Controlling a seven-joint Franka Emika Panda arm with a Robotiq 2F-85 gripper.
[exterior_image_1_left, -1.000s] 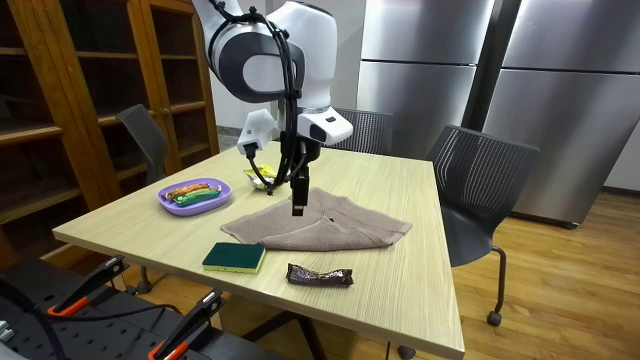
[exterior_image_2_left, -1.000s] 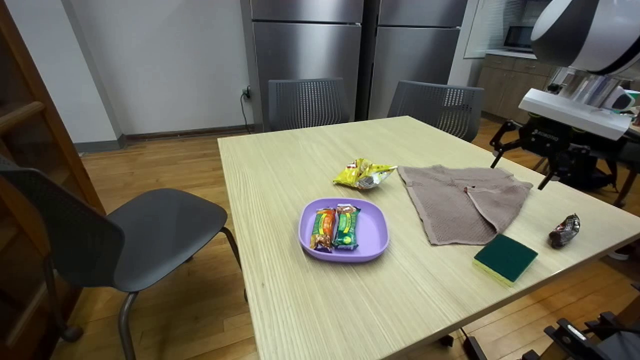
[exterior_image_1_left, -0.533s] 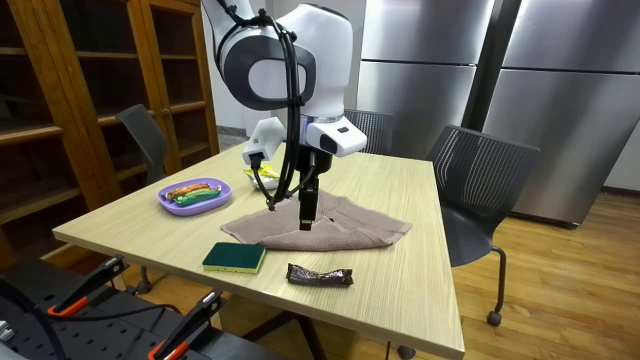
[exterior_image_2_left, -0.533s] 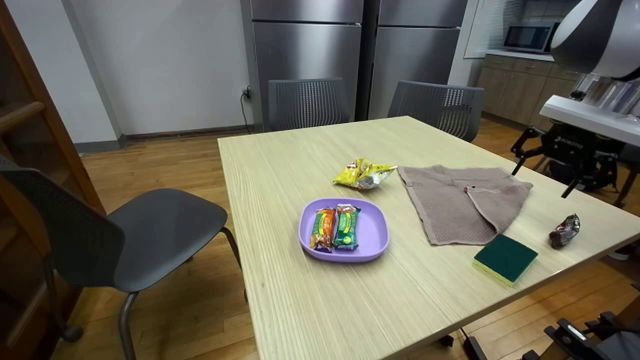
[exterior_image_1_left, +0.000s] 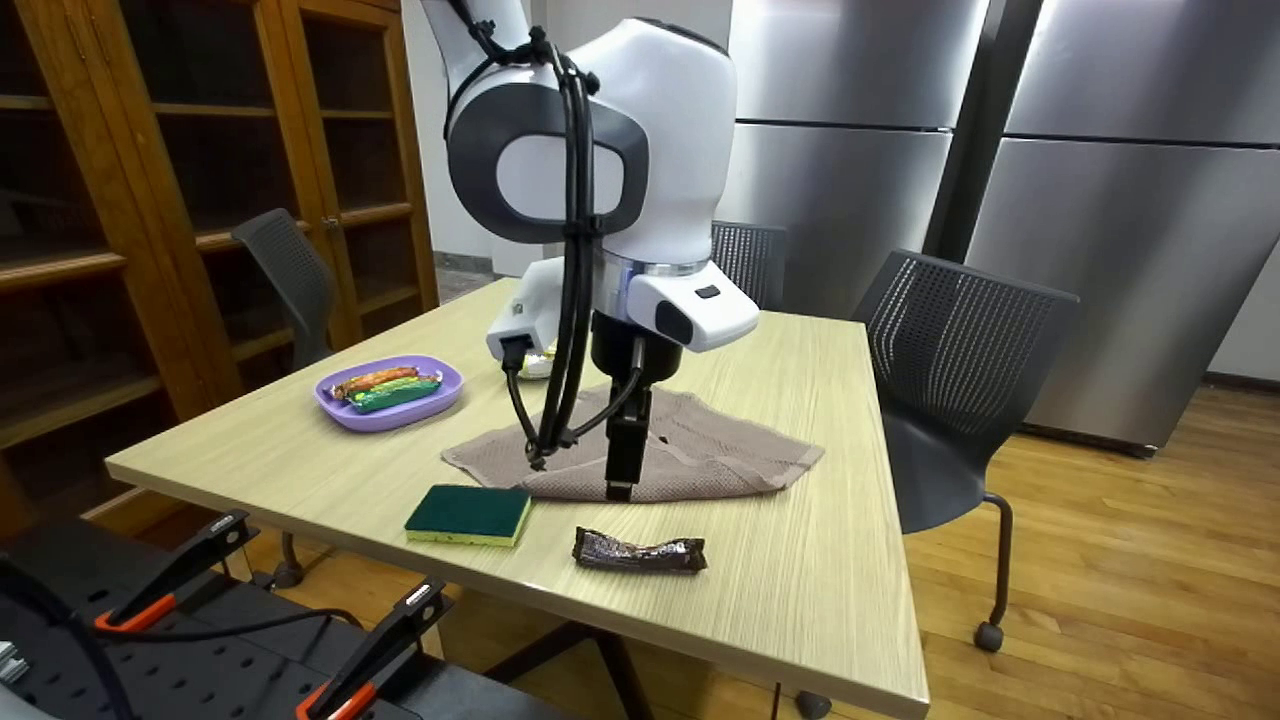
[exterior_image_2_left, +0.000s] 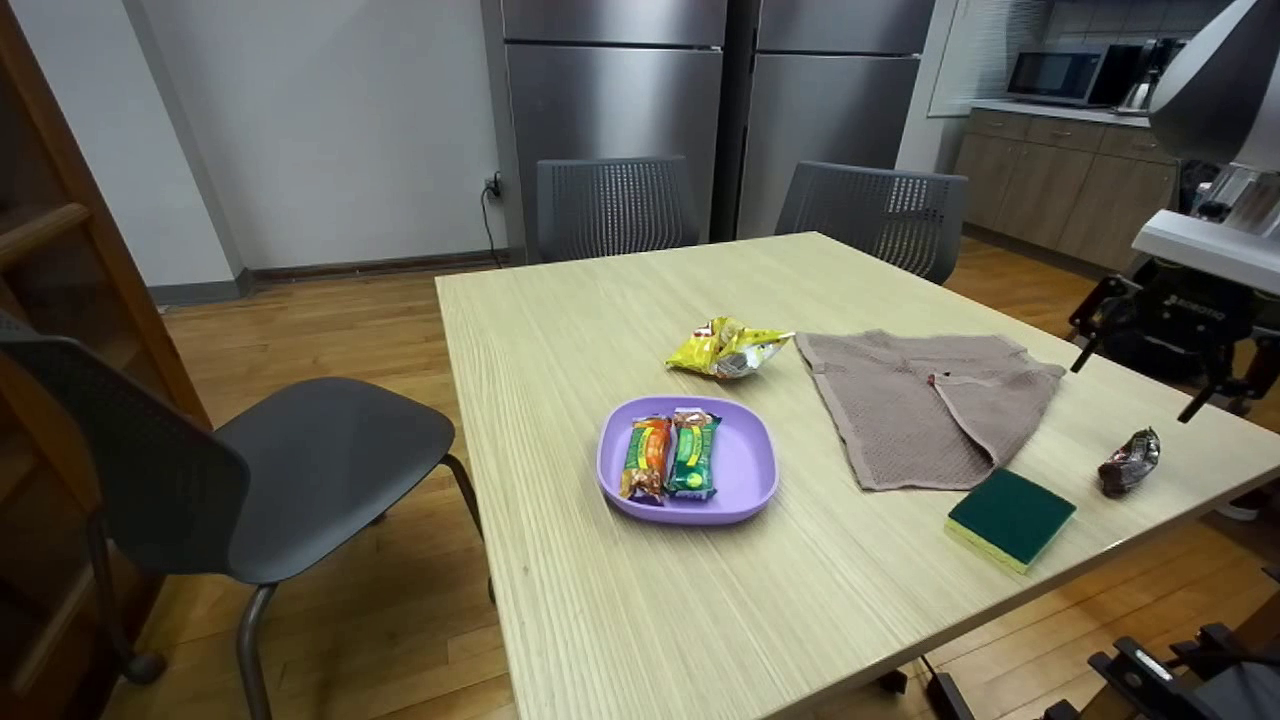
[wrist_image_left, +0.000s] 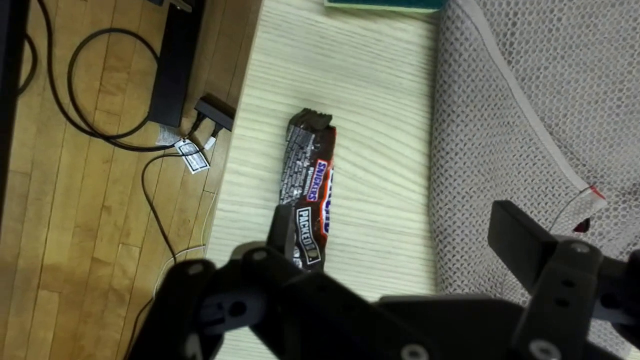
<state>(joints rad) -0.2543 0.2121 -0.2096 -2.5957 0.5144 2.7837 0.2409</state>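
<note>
My gripper (wrist_image_left: 400, 232) is open, with its fingers wide apart and nothing held between them. It hangs above the table; in an exterior view the gripper (exterior_image_2_left: 1129, 394) is just above and behind a dark brown Snickers bar (exterior_image_2_left: 1130, 463). In the wrist view one finger overlaps the lower part of the Snickers bar (wrist_image_left: 310, 185), whose bottom end is hidden. The opposite finger is over a crumpled taupe towel (wrist_image_left: 475, 150). A green and yellow sponge (exterior_image_1_left: 468, 512) lies to the left of the bar in an exterior view.
A purple tray (exterior_image_2_left: 745, 470) holds an orange-wrapped bar (exterior_image_2_left: 647, 458) and a green-wrapped bar (exterior_image_2_left: 692, 455). Behind it lies a yellow crinkled bag (exterior_image_2_left: 725, 347). The bar rests close to the table's edge. Dark chairs (exterior_image_1_left: 960, 380) stand around the table.
The arm has come down and towards the table's near edge, bringing the open gripper from over the towel closer to the Snickers bar. The objects on the table have stayed put.
</note>
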